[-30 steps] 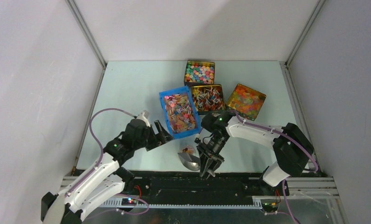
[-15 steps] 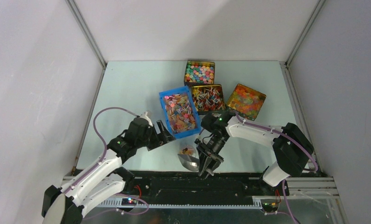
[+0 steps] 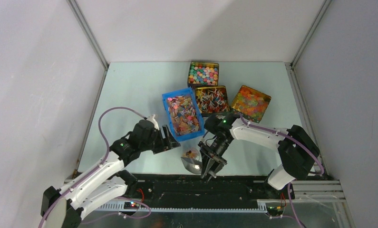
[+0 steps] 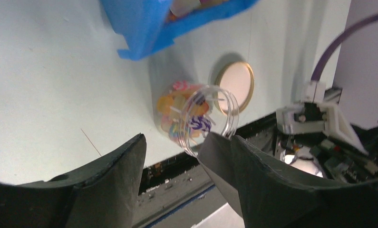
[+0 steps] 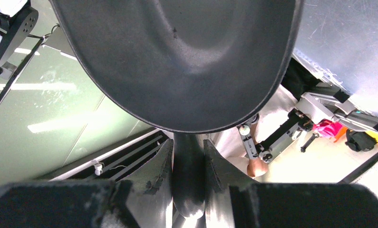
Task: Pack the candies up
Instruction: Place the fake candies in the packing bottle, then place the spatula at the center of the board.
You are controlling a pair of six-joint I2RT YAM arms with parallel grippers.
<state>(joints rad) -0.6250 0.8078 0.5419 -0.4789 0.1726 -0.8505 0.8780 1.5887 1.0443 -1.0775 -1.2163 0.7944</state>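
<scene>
Left gripper (image 4: pixel 175 140), jaws apart, faces the clear jar (image 4: pixel 196 118), which stands upright holding a few candies (image 4: pixel 177 102); most fill the blue bin (image 4: pixel 144 28). Right gripper (image 5: pixel 189 161), its arm folded low, clamps the spoon (image 5: pixel 177 61). Step in hand is probably filling: next, steady the jar.

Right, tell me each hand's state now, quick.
Left hand: open, holding nothing.
Right hand: closed on the handle of the scoop.
</scene>
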